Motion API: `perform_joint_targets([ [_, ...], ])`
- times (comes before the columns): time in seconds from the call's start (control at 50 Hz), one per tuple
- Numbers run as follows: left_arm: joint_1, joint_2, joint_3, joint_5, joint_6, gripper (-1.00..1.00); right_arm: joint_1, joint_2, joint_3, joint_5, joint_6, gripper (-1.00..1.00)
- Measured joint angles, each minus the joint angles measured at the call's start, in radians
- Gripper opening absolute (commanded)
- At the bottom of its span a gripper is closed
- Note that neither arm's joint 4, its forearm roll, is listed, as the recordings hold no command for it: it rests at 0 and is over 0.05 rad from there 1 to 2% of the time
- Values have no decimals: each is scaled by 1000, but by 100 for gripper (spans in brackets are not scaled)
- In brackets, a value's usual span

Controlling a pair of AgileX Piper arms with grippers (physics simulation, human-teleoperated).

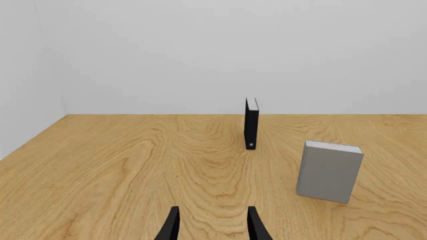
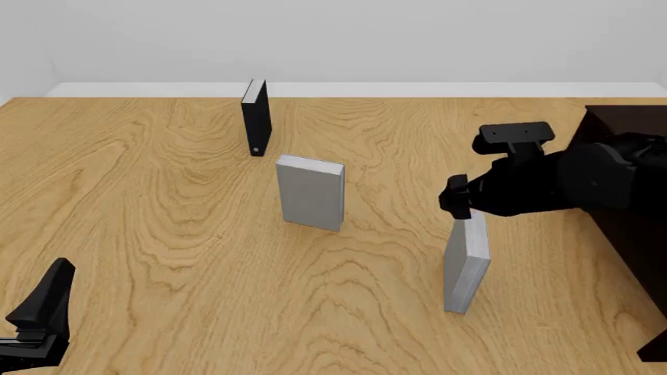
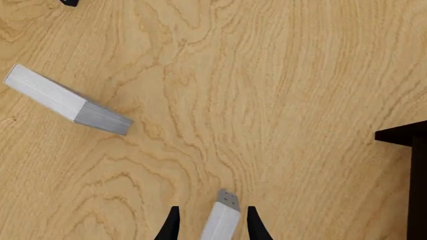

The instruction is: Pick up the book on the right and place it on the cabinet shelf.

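Note:
The book (image 2: 466, 262) is a slim light grey hardcover standing upright on the table at the right. My right gripper (image 2: 463, 208) hangs over its top edge, pointing down. In the right wrist view the book's top (image 3: 224, 216) sits between the two fingers of the right gripper (image 3: 212, 226), with a gap on each side, so the gripper is open around it. The dark cabinet (image 2: 633, 250) stands at the right edge, close to the book, and its corner also shows in the right wrist view (image 3: 415, 165). Its inner shelf does not show. My left gripper (image 2: 44, 306) is open and empty at the near left.
A second grey book (image 2: 311, 192) stands upright mid-table, seen also in the left wrist view (image 1: 329, 171) and the right wrist view (image 3: 63, 100). A black book (image 2: 256, 117) stands behind it near the far wall, also in the left wrist view (image 1: 251, 122).

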Motion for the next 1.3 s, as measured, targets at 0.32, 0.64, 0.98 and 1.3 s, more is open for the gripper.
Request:
perform_joint_targets([
  [0.32, 0, 0, 0, 0, 0, 100, -3, 23, 28, -37, 5, 100],
  [0.64, 0, 0, 0, 0, 0, 100, -14, 40, 58, -73, 8, 100],
  [0.98, 0, 0, 0, 0, 0, 100, -19, 41, 73, -92, 7, -100],
  [1.3, 0, 0, 0, 0, 0, 100, -21, 9, 65, -61, -9, -100],
])
